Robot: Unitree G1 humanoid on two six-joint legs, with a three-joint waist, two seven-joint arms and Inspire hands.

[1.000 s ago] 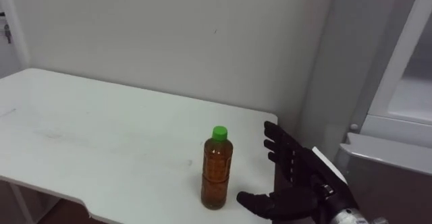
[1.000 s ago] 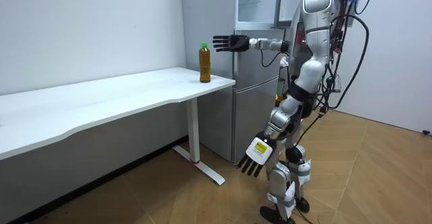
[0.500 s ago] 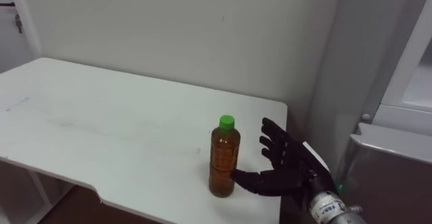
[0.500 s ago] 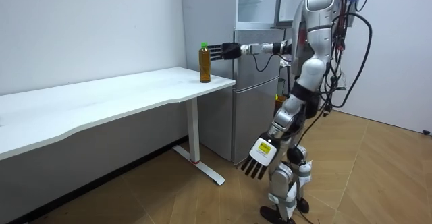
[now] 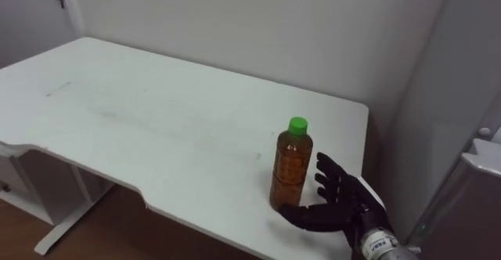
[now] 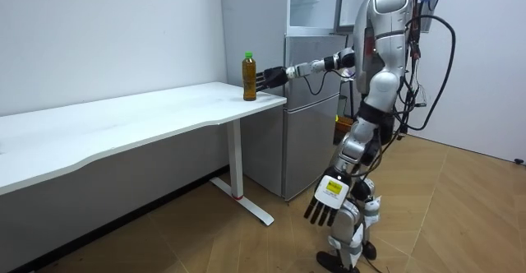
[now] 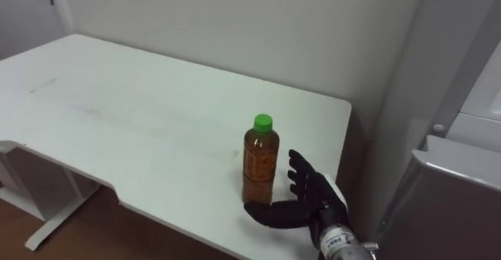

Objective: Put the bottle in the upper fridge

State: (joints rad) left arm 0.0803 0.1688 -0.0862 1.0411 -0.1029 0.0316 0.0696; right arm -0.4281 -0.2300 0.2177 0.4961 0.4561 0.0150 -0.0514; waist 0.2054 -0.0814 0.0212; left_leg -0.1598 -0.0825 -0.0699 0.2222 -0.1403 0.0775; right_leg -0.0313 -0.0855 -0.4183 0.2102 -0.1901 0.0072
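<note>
A bottle [image 5: 290, 164] of brown drink with a green cap stands upright near the right end of the white table [image 5: 141, 119]; it also shows as the bottle [image 7: 259, 159] and the bottle [image 6: 248, 76]. My right hand [image 5: 338, 205] is open right beside the bottle on its right, the thumb reaching under toward its base and the fingers straight. Whether it touches the bottle is unclear. In the room view my right hand [image 6: 270, 77] is stretched out at the bottle, and my left hand [image 6: 327, 199] hangs open by my leg.
The grey fridge [image 6: 316, 100] stands just right of the table, its upper door [image 6: 314, 2] ajar; its corner [image 7: 462, 166] shows at the right. A white wall [image 5: 258, 25] runs behind the table. I stand on the wooden floor [image 6: 460, 215] beside the fridge.
My right hand came down and closer to the bottle, from raised beside it to level with its lower half. The eye view shifted, so the bottle now sits further right.
</note>
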